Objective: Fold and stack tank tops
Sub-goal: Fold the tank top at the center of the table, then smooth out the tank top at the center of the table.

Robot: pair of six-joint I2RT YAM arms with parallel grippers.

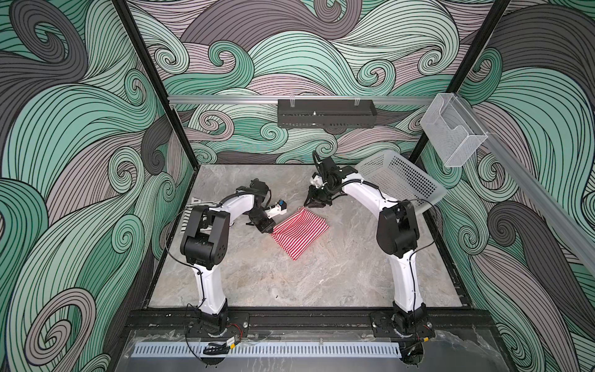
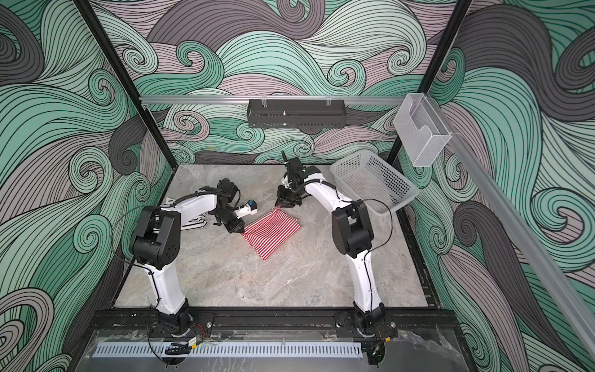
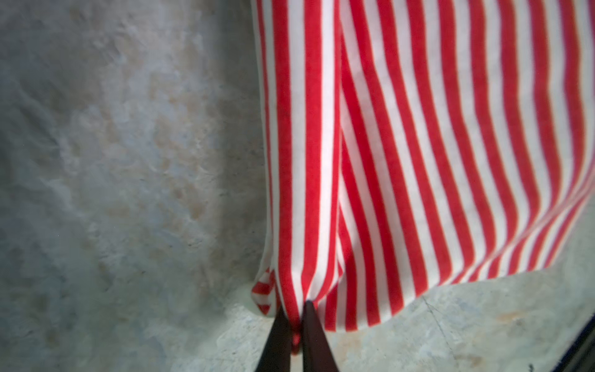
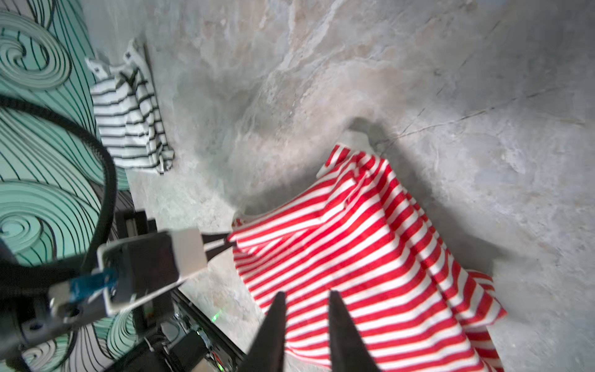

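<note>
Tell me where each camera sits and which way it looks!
Top views: high up front, looking down on the table, left arm, right arm, red top.
Left wrist: on the left arm, facing the red top pinched by the left gripper.
Right wrist: on the right arm, past the right gripper to the red top and left gripper.
Shared: red top.

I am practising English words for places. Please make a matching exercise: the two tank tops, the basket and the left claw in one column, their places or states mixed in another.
1 red-and-white tank top
2 black-and-white tank top
3 basket
4 left claw

a far right corner of the table
b shut on a red-striped corner
c middle of the table
d at the table's left edge

Pairs: 1-c, 2-d, 3-a, 4-b
</note>
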